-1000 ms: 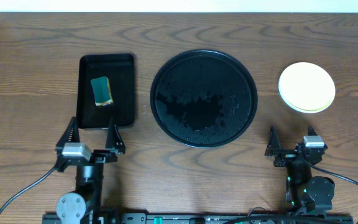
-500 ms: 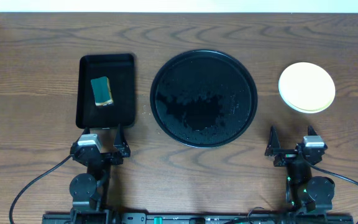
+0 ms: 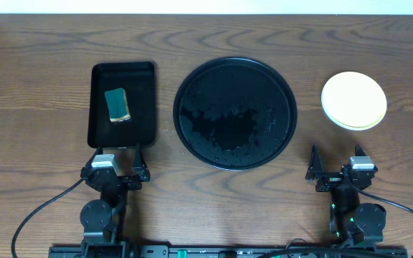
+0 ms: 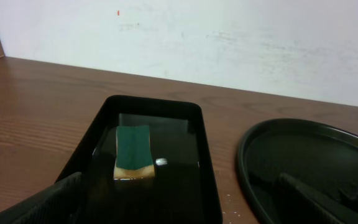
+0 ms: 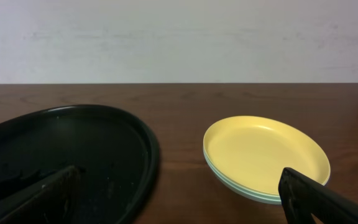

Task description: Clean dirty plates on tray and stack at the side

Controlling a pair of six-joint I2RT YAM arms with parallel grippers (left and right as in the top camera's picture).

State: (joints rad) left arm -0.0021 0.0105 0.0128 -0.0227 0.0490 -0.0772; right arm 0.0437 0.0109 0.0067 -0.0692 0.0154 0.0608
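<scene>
Left gripper (image 3: 115,154) has shifted right and tucked in. Right gripper (image 3: 335,153) unchanged. Both jaws wide, empty. Plates (image 3: 353,100) stacked right of tray (image 3: 192,80). Probably light, stiff, slick plastic, so grab at rim.

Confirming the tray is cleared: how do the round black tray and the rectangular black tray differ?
The round tray is wider and holds only a wet patch and droplets; the rectangular tray is narrower and holds a green sponge. Both are glossy black with low rims.
</scene>
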